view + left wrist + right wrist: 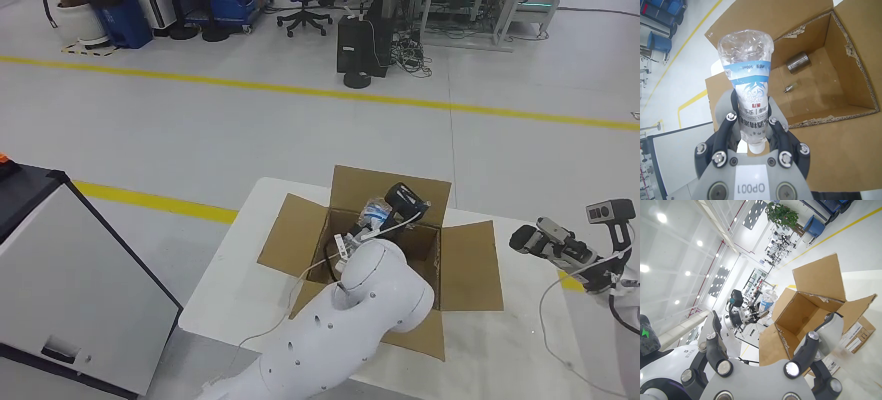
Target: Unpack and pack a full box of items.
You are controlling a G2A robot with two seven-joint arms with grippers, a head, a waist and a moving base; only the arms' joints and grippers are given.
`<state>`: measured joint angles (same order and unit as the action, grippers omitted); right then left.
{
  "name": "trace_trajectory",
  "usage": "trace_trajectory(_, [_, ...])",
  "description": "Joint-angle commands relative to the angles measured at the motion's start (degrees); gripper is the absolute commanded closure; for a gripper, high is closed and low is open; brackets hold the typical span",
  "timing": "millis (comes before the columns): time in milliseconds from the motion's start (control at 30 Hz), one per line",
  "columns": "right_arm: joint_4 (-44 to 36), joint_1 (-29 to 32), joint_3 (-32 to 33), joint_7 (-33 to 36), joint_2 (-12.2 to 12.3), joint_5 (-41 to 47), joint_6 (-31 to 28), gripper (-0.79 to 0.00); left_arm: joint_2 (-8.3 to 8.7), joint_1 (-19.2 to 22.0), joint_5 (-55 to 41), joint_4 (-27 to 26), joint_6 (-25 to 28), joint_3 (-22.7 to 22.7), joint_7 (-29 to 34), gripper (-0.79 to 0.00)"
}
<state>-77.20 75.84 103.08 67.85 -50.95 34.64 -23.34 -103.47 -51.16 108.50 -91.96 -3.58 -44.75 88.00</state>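
An open cardboard box stands on the white table. Just above the box's opening, my left gripper is shut on a clear plastic bottle with a blue label, its white cap toward the wrist. From above, the bottle and left gripper hang over the box's far side. On the box floor lie a metal cylinder and a small metal fitting. My right gripper is open and holds nothing, right of the box; its wrist view shows the box and the bottle.
All four box flaps are folded outward. A grey cabinet stands to the table's left. Bare table lies to the right of the box. A yellow line crosses the floor beyond.
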Motion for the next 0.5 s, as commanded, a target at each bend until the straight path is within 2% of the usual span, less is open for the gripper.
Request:
trace_trajectory(0, [0.0, 0.0, 0.0, 0.0, 0.0, 0.0, 0.0, -0.785, 0.00, 0.0, 0.0, 0.0, 0.0, 0.0, 0.0, 0.000])
trace_trajectory(200, [0.0, 0.0, 0.0, 0.0, 0.0, 0.0, 0.0, -0.785, 0.04, -0.8, -0.9, 0.3, 0.5, -0.3, -0.8, 0.000])
trace_trajectory(467, [0.0, 0.0, 0.0, 0.0, 0.0, 0.0, 0.0, -0.785, -0.09, -0.9, 1.1, -5.4, 1.8, -4.5, 0.0, 0.000])
